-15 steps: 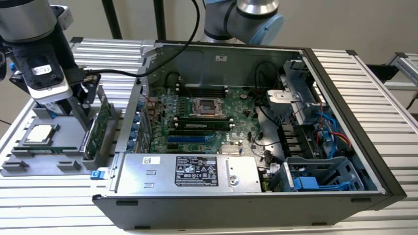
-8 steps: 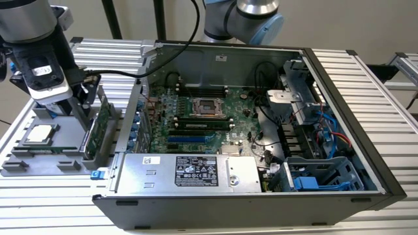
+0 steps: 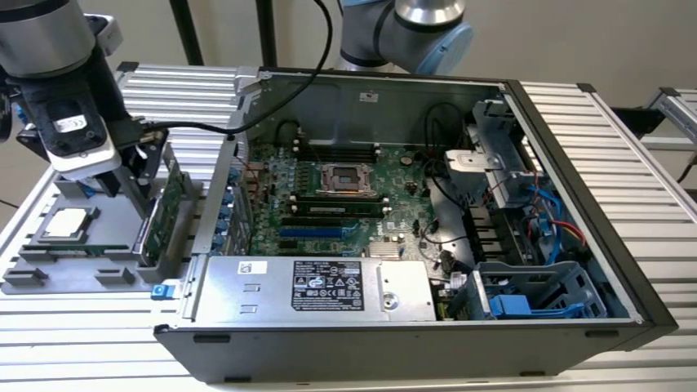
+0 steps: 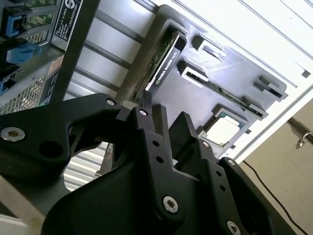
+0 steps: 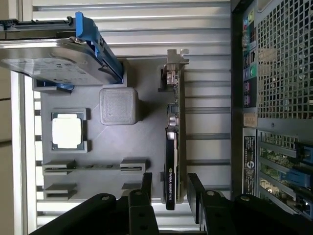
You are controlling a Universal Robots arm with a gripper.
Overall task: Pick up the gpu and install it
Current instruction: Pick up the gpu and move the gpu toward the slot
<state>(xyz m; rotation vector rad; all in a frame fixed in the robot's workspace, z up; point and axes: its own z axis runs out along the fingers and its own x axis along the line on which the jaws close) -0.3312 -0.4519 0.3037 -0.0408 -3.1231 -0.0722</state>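
Observation:
The gpu (image 3: 163, 211) stands on its long edge in a slot of the grey holder tray (image 3: 60, 273), at the exterior view's left beside the open computer case (image 3: 593, 322). In the first wrist view the gpu (image 5: 174, 132) shows as a thin green card with a black shroud and a silver bracket at its far end. My gripper (image 5: 171, 188) is open, with one black finger on each side of the card's near end. There is a gap between each pad and the card. In the second wrist view the gripper (image 4: 167, 117) sits just short of the gpu (image 4: 164, 63).
The tray also holds a silver hard drive with blue clips (image 5: 58, 54), a square processor chip (image 5: 67, 133) and a grey cube (image 5: 119, 105). The case wall (image 5: 244, 98) rises close beside the card. Inside the case lie the motherboard (image 3: 338, 196) and the power supply (image 3: 316, 286).

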